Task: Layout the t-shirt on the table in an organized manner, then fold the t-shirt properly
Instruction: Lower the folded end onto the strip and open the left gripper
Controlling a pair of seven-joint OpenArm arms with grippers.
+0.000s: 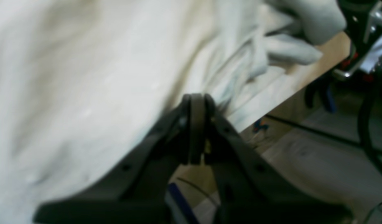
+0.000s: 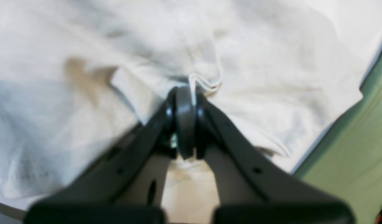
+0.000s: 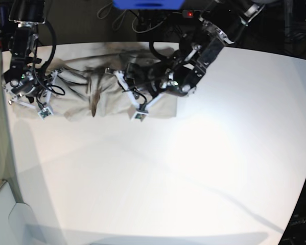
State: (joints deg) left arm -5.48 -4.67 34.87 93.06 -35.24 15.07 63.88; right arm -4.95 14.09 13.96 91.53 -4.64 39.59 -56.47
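Left wrist view, nearest first: we see the left gripper (image 1: pixel 197 102) with its jaws pressed together, tips in plain view above the t-shirt (image 1: pixel 85 77); the blur keeps us from seeing a fold of cloth between them, and we judge it is empty above the fabric near the table's rim, with floor and cables beyond. Right wrist view: the right gripper (image 2: pixel 184 96) is likewise clamped, and here a thin doubled edge of the t-shirt (image 2: pixel 256 77) visibly rises between the pads, so we record it as pinching a seam or hem. From the base view, the t-shirt (image 3: pixel 109 94) lies bunched and creased along the far edge of the table (image 3: pixel 193 178), with the large near area of the tabletop bare. The right gripper (image 3: pixel 38 84) holds one end of the cloth and the left gripper (image 3: pixel 135 89) is empty above it, near the middle of the far edge. We judge this one-handed hold serves the layout step: gripping one end lets the right arm drag the shirt toward the open surface before any folding. No brand, label or legible writing shows; the cloth is too blurred at close range to settle whether a tag is present.
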